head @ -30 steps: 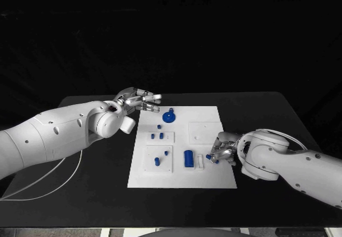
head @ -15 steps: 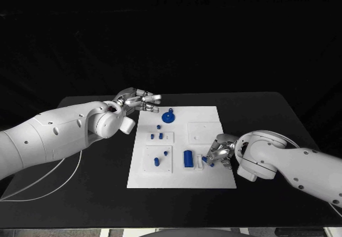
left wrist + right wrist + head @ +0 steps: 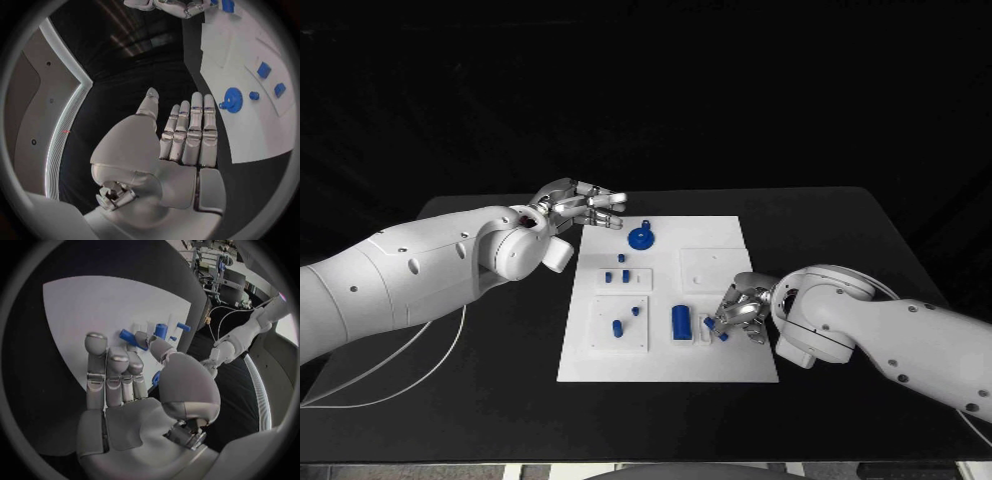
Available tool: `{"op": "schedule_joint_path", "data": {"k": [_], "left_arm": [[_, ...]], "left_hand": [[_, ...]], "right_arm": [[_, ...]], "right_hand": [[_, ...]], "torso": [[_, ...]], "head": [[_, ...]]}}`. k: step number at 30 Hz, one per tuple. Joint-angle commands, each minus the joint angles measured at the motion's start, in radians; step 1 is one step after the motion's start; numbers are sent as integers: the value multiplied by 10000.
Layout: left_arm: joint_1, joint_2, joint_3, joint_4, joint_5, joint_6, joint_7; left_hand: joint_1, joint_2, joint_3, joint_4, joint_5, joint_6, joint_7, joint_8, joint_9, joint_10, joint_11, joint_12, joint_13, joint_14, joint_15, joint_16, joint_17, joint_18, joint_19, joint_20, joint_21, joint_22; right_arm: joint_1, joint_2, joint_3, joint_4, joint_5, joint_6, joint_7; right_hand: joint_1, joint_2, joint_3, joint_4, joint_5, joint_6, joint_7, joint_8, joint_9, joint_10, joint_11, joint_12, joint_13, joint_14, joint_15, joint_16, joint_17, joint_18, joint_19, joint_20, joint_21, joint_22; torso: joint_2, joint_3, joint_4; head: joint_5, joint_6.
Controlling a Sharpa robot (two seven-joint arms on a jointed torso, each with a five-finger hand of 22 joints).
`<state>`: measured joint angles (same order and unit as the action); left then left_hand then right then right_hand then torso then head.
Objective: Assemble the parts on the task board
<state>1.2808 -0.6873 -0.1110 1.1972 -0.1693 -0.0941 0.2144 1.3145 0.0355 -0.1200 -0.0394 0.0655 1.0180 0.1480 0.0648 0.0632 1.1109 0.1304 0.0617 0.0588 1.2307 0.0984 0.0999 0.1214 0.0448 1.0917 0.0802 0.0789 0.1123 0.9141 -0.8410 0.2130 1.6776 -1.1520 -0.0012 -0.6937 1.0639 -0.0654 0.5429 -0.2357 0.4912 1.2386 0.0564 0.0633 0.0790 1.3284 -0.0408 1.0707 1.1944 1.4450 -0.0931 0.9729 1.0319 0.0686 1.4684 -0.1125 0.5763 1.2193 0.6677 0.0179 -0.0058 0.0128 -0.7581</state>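
The right hand (image 3: pixel 740 312) is working over the lower right part of the white board (image 3: pixel 718 365), and it is sitting slightly further left in the head view than it was a second ago, closer to the tall blue block (image 3: pixel 681 320) near the board's lower middle. A small blue piece (image 3: pixel 711 323) is showing at its fingertips, between the hand and the block. In the right wrist view the fingers (image 3: pixel 106 375) are curled in side by side while the thumb is bending in over a blue piece (image 3: pixel 155 378); whether it is actually pinching that piece I cannot tell. My reading is that the hand is carrying or nudging the piece toward a seat beside the block, so the small shift looks like an approach and not yet a placement.

The left hand (image 3: pixel 581 206) is hovering at the upper left corner of the board, unchanged over the last second. The left wrist view shows its fingers (image 3: pixel 187 132) stretched out together with the thumb apart, holding nothing. The round blue wheel (image 3: pixel 642 237) is lying on the board just beside it, in the upper middle of the frame, and the small blue pegs (image 3: pixel 623 275) further down are sitting where they were, so the left side of the job appears untouched so far.
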Motion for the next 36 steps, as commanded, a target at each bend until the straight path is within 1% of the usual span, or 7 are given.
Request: {"op": "schedule_joint_path", "data": {"k": [1, 3, 5, 8, 18, 28, 36], "left_arm": [[5, 23, 7, 19, -27, 142, 45], [5, 28, 7, 16, -28, 146, 44], [5, 33, 7, 13, -30, 147, 40], [5, 40, 7, 10, -36, 151, 30], [5, 49, 6, 11, -58, 160, 3], [5, 43, 5, 13, -62, 159, -11], [5, 35, 4, 17, -72, 162, -18]], "left_hand": [[-2, 76, 9, 41, -63, -66, -3, -8, 4, -27, 5, -4, 8, -84, -9, 32, 7, -67, -25, 16, 51, 7], [-2, 76, 9, 41, -63, -66, -3, -8, 4, -27, 5, -4, 8, -84, -9, 32, 7, -67, -25, 16, 51, 7], [-2, 76, 9, 41, -63, -66, -3, -8, 4, -27, 5, -4, 8, -84, -9, 32, 7, -67, -25, 16, 51, 7], [-2, 76, 9, 41, -63, -66, -3, -8, 4, -27, 5, -4, 8, -84, -9, 32, 7, -67, -25, 16, 51, 7], [-3, 69, 5, 53, -68, -67, -2, -10, 3, -39, 9, -5, 8, -89, -5, 29, 6, -68, -29, 18, 50, 8], [-3, 69, 5, 53, -68, -67, -2, -10, 3, -39, 9, -5, 8, -89, -5, 29, 6, -68, -29, 18, 50, 8], [-3, 69, 5, 53, -68, -67, -2, -10, 3, -39, 9, -5, 8, -89, -5, 29, 6, -68, -29, 18, 50, 8]], "right_arm": [[-27, 38, -22, -39, -358, 10, -308], [-26, 63, -23, -49, -409, 17, -313], [-26, 98, -24, -65, -462, 45, -323], [-26, 161, -32, -105, -558, 117, -336], [-26, 326, -105, -246, -701, 258, -337], [-26, 345, -124, -286, -760, 566, -392], [-26, 312, -129, -213, -858, 663, -387]], "right_hand": [[56, 134, -149, 65, -291, 121, -69, 8, -7, 10, -51, -35, -16, 54, -43, -49, -12, 48, 437, -65, -64, -24], [83, 194, -471, 206, -836, 157, -115, 8, 3, 45, -66, -5, -7, 63, -42, -44, -14, 36, 442, -62, -69, -51], [186, 265, -899, 327, -890, 161, -136, 10, -4, 44, -68, -7, -18, 65, -44, -50, -28, 19, 443, -65, -61, -91], [133, 271, -1086, 476, -1212, 163, -171, 7, -17, 52, -70, -3, -26, 65, -42, -55, -38, 12, 440, -65, -72, -121], [150, 168, -1298, 956, -1830, 148, -210, 5, -48, 52, -74, 2, -51, 67, -46, -74, -66, -1, 437, -72, -97, -220], [152, 68, -1361, 1346, -2235, 133, -221, 4, -61, 38, -70, -2, -71, 65, -41, -97, -89, -7, 429, -67, -111, -281], [95, -15, -1321, 1591, -2301, 155, -231, 2, -72, 47, -73, 15, -70, 69, -41, -99, -90, -12, 427, -66, -128, -317]], "torso": [[4, 1, -8], [6, 0, -6], [6, 0, -6], [6, -3, -4], [-3, -1, -4], [7, 3, -14], [9, 11, -8]], "head": [[6, -4], [5, -4], [5, -4], [-1, -1], [12, 6], [20, 10], [17, -4]]}}
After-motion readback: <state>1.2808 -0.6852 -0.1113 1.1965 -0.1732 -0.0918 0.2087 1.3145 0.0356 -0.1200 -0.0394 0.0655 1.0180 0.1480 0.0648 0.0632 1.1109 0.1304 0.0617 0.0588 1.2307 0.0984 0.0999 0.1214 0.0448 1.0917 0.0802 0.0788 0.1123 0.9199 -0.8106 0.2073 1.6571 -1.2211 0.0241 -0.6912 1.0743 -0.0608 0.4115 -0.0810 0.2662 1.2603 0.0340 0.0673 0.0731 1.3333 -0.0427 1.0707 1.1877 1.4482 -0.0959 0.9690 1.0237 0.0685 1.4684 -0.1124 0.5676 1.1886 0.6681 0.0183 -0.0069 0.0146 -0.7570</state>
